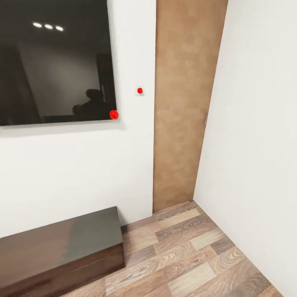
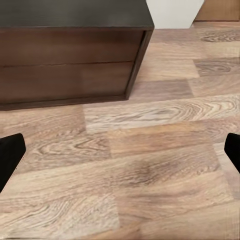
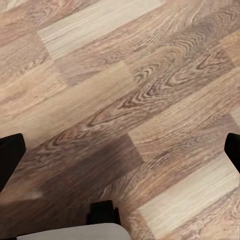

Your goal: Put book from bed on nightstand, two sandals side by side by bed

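— What is underfoot here?

— A wood-plank floor (image 1: 185,251) in mixed browns, pale boards set among darker, strongly grained ones.

— Does anything stand on it?

— A long, low dark brown cabinet (image 1: 62,251) rests directly on the planks, against the white wall. Its top is glossy. From the left wrist view its front (image 2: 70,70) shows a seam between two drawers, and its base meets the floor (image 2: 150,165).

— And beside the cabinet?

— Bare planks run to the wall corner.

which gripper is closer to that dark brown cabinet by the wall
Left. The left gripper hangs open over the wood floor with the dark brown cabinet just ahead. The right gripper hangs open above bare planks.
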You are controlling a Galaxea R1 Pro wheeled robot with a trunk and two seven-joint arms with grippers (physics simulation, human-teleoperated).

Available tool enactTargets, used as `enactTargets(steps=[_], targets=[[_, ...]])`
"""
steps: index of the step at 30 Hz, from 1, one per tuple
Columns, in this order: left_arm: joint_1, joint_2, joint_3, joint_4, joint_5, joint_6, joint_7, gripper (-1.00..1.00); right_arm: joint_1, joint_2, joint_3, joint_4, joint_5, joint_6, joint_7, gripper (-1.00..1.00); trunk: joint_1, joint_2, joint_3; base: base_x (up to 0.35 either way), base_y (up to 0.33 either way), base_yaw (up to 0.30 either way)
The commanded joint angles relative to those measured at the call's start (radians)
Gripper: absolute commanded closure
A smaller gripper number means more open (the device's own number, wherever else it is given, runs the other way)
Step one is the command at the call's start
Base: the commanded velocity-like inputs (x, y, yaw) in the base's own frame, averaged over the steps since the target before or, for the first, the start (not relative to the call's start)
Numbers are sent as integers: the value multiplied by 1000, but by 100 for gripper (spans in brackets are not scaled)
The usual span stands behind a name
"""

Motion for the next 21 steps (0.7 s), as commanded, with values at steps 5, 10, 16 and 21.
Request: enactTargets(steps=[5,10,16,21], targets=[[0,-1,1,-1,6,-1,0,-100,1,0,0,-1,0,-1,-2,-100,0,0,-1,0,0,294],[0,-1,1,-1,6,-1,0,-100,1,0,0,-1,0,-1,-2,-100,0,0,-1,0,0,294],[0,-1,1,-1,6,-1,0,-100,1,0,0,-1,0,-1,-2,-100,0,0,-1,0,0,294],[0,-1,1,-1,6,-1,0,-100,1,0,0,-1,0,-1,-2,-100,0,0,-1,0,0,294]])
